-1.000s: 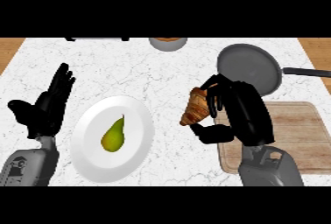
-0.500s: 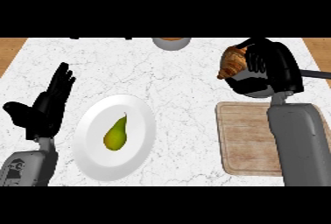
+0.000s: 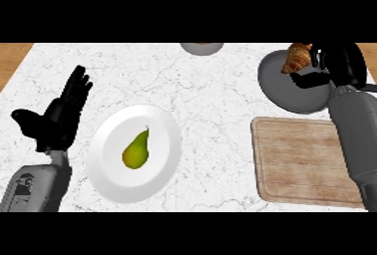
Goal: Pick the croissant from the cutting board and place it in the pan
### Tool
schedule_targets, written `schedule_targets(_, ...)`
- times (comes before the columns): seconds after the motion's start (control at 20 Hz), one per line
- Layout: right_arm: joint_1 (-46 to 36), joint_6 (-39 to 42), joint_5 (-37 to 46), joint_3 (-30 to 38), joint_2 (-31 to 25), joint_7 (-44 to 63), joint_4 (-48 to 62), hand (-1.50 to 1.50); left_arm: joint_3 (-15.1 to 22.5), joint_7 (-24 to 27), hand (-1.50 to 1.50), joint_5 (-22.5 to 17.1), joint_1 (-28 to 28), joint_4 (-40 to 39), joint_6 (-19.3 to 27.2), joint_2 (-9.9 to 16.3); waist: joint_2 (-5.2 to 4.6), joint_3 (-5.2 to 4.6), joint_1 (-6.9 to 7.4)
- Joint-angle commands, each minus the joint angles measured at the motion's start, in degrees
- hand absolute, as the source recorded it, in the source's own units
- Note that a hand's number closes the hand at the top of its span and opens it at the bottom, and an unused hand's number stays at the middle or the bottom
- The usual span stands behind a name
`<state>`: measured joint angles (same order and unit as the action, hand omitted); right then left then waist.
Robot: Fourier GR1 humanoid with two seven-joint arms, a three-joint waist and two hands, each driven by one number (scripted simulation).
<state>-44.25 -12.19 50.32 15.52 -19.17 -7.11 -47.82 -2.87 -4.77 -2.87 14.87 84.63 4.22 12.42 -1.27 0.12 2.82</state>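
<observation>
The brown croissant (image 3: 297, 57) is held in my right hand (image 3: 333, 64), whose fingers curl round it, at the far right over the back part of the grey pan (image 3: 289, 92). I cannot tell whether the croissant touches the pan. The wooden cutting board (image 3: 302, 159) lies bare nearer to me, below the pan, partly covered by my right forearm. My left hand (image 3: 59, 117) rests open at the left edge, fingers up.
A white plate (image 3: 158, 134) holding a green pear (image 3: 136, 152) sits left of centre on the marble counter. A grey bowl (image 3: 201, 48) shows at the back edge. Wooden strips flank the counter's far corners.
My right hand has carried the croissant from beside the board up and to the right, over the pan. The board is now bare. The left hand has not moved.
</observation>
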Motion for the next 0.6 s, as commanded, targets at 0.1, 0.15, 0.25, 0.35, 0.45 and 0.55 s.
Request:
schedule_targets(0.1,-4.81,-8.27,-0.51,5.07,-4.42,-8.58,17.92,1.50,0.80,-0.35,0.00,0.26,0.29,0.93,-0.15,-0.58,-0.69,0.15,2.10)
schedule_targets(0.15,-6.66,-8.24,-0.14,4.73,-3.87,-8.56,20.37,1.50,1.11,-0.47,0.00,0.59,3.52,-2.26,0.00,-1.24,-0.85,0.11,1.37)
schedule_targets(0.25,-6.13,-8.14,-1.98,6.95,-6.98,-12.87,23.10,1.50,1.20,-0.23,0.00,1.13,1.03,0.11,0.54,-1.06,-0.66,0.16,1.75)
schedule_targets(0.35,-8.65,-5.39,-6.10,9.57,-3.09,-11.05,24.47,1.50,0.96,2.09,0.00,1.11,2.88,-3.22,-0.22,-1.10,-1.37,0.22,2.16)
schedule_targets(0.45,-6.87,-6.04,-3.68,8.62,-4.83,-11.25,28.52,-1.50,0.96,0.55,0.00,-0.25,3.04,-1.02,-0.68,-1.51,-1.67,0.26,3.36)
schedule_targets(0.55,-8.97,3.47,-5.78,9.34,-4.21,-8.77,31.87,-1.50,3.02,1.43,0.00,1.86,1.39,-0.76,0.12,-2.43,-1.41,0.23,3.55)
